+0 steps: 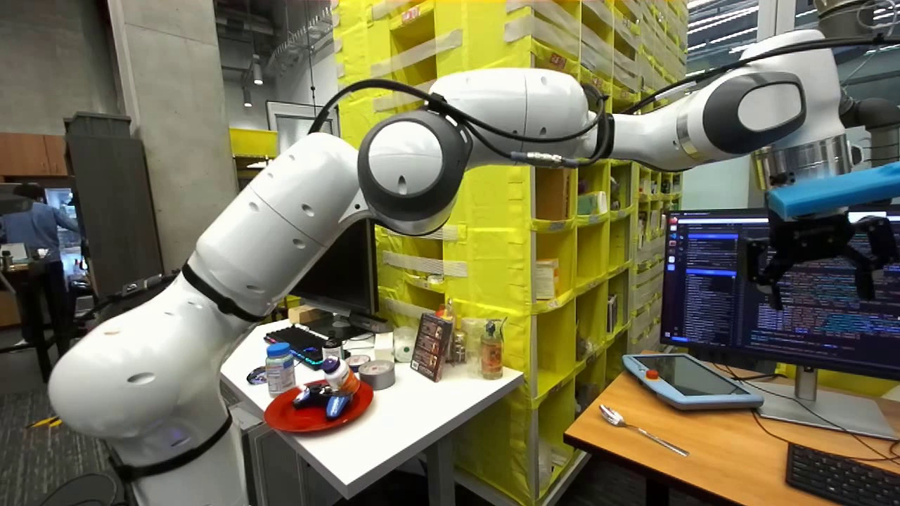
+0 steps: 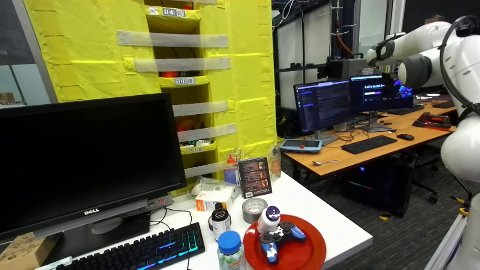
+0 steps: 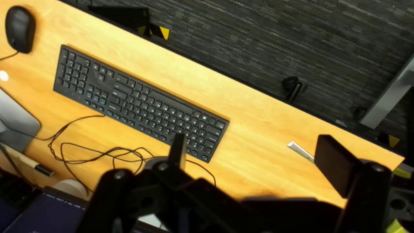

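The end effector (image 1: 821, 298) hangs well above a wooden bench (image 3: 265, 136), its fingers spread wide apart. On the bench below lie a black keyboard (image 3: 140, 105) and a metal spoon (image 3: 301, 151); in the wrist view an end of the keyboard shows beside one finger, and the spoon near the other. Next along is a blue-framed tablet (image 1: 692, 379) with a red button, beside the foot of a lit monitor (image 1: 710, 281).

Well apart stands a white bench (image 1: 422, 422). Its red plate (image 2: 315, 243) carries a game controller (image 2: 276, 237) and a tilted purple-capped bottle (image 2: 269, 221); near the plate are a blue-capped jar (image 2: 229, 243), a roll of grey tape (image 2: 254, 210) and a dark case (image 2: 255, 177) standing on edge. Yellow fabric shelving (image 1: 485, 281) rises behind, and farther off a concrete column (image 1: 176, 105).

The wrist view catches just part of the spoon's handle, while both exterior views show its bowl too. In an exterior view a second lit monitor (image 2: 365, 99) and a red-and-black device (image 2: 433, 120) sit farther along the wooden bench. In an exterior view a person (image 1: 42, 225) in a blue top appears, small, in the far background.
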`<state>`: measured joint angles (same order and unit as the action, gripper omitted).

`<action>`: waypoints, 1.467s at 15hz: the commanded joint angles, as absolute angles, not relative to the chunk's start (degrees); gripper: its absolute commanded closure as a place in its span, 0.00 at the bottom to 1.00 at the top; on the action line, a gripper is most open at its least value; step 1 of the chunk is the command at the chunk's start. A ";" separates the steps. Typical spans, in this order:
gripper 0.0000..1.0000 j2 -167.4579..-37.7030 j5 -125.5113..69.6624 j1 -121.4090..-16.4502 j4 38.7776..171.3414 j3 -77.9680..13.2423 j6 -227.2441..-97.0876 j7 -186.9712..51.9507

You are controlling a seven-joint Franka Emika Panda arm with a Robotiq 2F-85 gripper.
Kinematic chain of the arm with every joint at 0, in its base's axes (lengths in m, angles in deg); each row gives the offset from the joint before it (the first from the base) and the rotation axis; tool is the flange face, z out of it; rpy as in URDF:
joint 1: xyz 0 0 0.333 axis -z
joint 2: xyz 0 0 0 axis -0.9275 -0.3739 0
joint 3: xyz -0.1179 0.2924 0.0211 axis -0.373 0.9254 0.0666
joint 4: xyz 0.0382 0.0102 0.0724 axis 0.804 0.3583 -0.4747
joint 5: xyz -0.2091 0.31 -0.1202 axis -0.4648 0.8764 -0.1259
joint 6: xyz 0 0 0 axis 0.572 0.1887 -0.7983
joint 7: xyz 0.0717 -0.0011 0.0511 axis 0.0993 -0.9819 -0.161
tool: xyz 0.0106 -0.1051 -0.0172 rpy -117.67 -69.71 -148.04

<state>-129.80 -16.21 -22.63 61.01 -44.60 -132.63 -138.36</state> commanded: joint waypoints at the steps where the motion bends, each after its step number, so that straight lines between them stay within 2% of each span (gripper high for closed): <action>1: 0.00 -137.86 -18.66 -22.19 46.80 -44.40 -130.15 -143.53; 3: 0.00 -140.43 -20.13 -22.39 42.42 -44.66 -131.08 -147.05; 4: 0.00 -140.34 -23.58 -21.29 42.15 -41.20 -133.24 -148.28; 8: 0.00 -144.39 -27.88 -20.75 35.19 -38.69 -137.75 -155.40; 14: 0.00 -146.84 -28.55 -20.20 30.63 -36.74 -140.27 -160.79; 17: 0.00 -144.33 -28.53 -20.80 35.34 -36.65 -140.70 -159.45; 22: 0.00 -144.52 -28.52 -20.63 35.05 -36.60 -140.78 -159.56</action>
<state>-145.48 -27.48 -20.69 33.41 -37.59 -140.11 -159.77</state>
